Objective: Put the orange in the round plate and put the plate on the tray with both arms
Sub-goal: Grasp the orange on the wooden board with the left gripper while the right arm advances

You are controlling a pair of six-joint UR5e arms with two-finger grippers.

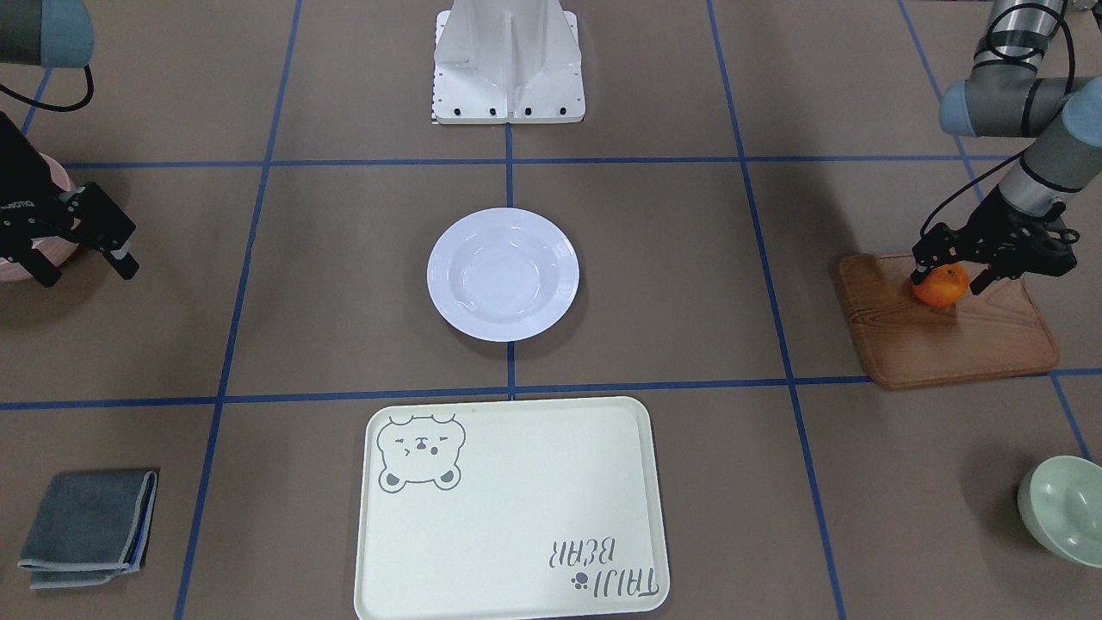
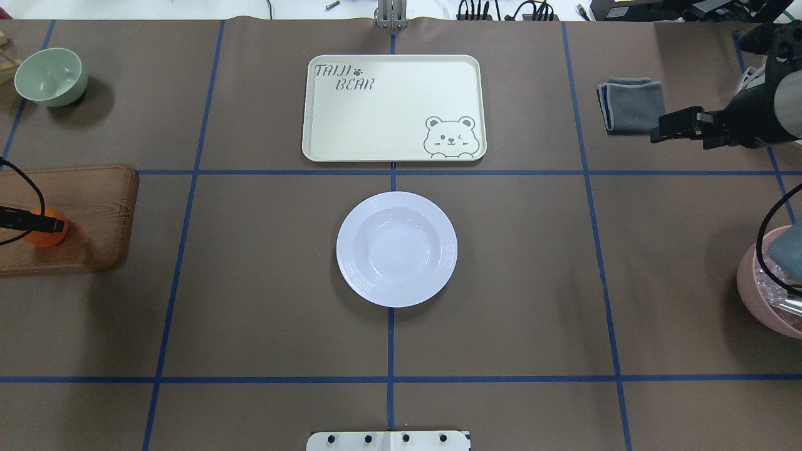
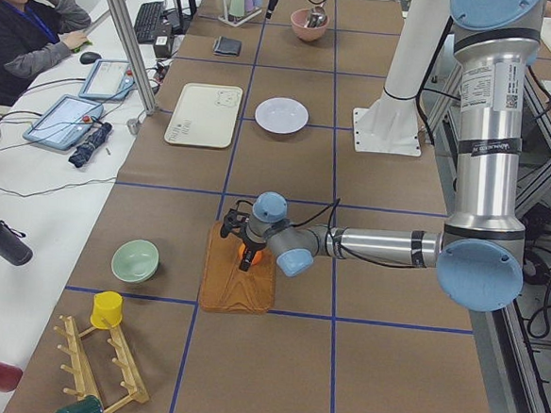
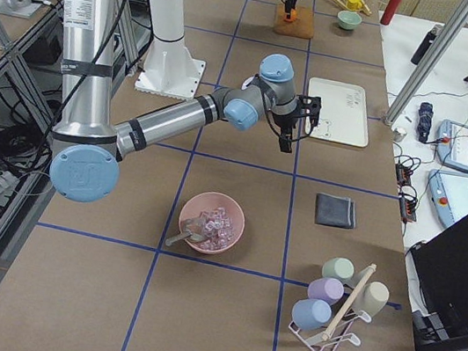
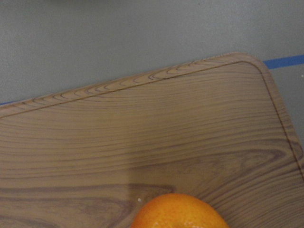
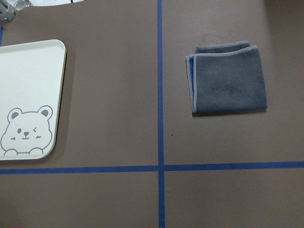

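Observation:
The orange (image 1: 941, 288) rests on a brown wooden board (image 1: 956, 336) at the robot's far left. My left gripper (image 1: 947, 280) reaches down over it, one black finger to each side, still open. The left wrist view shows the orange's top (image 5: 179, 213) and the board. The white round plate (image 1: 504, 274) sits empty at the table's centre. Beyond it, the cream tray (image 1: 516, 517) with its bear drawing is also empty. My right gripper (image 1: 88, 274) hangs open above the table at the robot's right, holding nothing.
A pale green bowl (image 1: 1063, 508) stands beyond the board. A folded grey cloth (image 1: 86, 525) lies near the tray. A pink bowl (image 2: 770, 294) with clear pieces sits under the right arm. A person (image 3: 28, 19) sits at a side desk.

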